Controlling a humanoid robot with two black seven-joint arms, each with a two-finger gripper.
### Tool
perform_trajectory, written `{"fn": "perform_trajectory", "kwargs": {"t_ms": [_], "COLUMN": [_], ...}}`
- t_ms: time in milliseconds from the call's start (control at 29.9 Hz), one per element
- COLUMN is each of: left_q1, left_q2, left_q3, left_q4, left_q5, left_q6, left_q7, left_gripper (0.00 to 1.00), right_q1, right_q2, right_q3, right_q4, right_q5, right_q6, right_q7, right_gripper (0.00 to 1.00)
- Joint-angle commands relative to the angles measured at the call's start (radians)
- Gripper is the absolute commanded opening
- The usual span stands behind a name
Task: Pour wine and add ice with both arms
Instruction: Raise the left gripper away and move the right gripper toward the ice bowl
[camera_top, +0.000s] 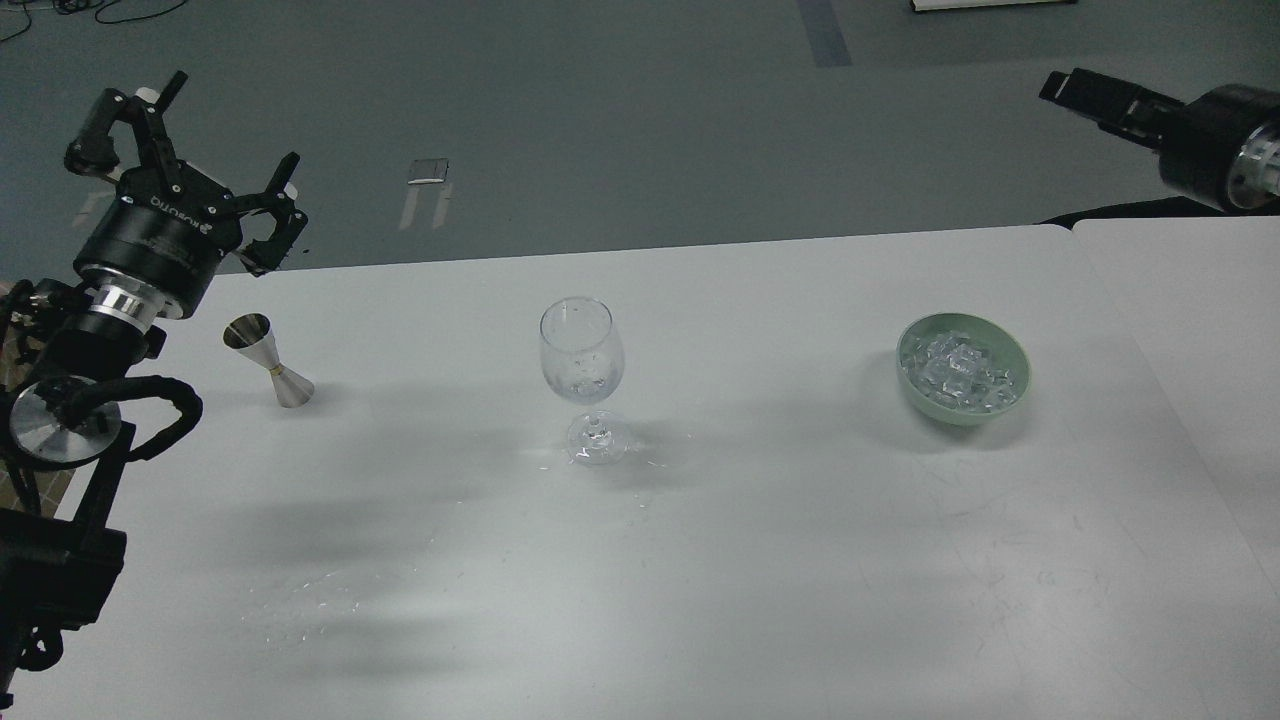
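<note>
A clear wine glass (583, 378) stands upright at the middle of the white table (700, 560); it looks empty apart from droplets. A steel jigger (268, 360) stands to its left. A pale green bowl (1010, 400) at the right holds several clear ice cubes (957, 368). My left gripper (215, 135) is open and empty, raised beyond the table's far left corner, above and left of the jigger. My right gripper (1085, 98) is at the upper right, beyond the table's far edge, dark and seen from the side.
Small water droplets lie on the table around the glass foot and at the front left (310, 595). A seam (1150, 330) splits off a second table surface at the right. Grey floor lies beyond the far edge.
</note>
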Motion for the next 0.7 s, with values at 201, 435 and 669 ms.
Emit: {"fn": "perform_trajectory", "kwargs": {"t_ms": [201,435,669], "left_q1": [0.025,0.019,0.016], "left_q2": [-0.012,-0.066,-0.049], "left_q3": [-0.002,-0.004,-0.021], "left_q4": [0.008,0.018,0.017], "left_q5": [-0.004,-0.004,-0.004], "left_q6": [0.012,0.0,-0.007], "left_q7": [0.0,0.0,0.004], "left_gripper": [0.98,0.98,0.98], "right_q1": [-0.031,-0.022,-0.017], "right_q2": [-0.002,0.016,0.032], "right_q3": [-0.098,-0.308,-0.406], "right_q4": [0.052,0.038,0.04], "right_q5": [-0.012,-0.04,-0.056], "right_q6": [0.001,0.0,-0.002], "right_q7": [-0.003,-0.003,-0.031], "right_gripper": [1.0,0.99,0.99]}}
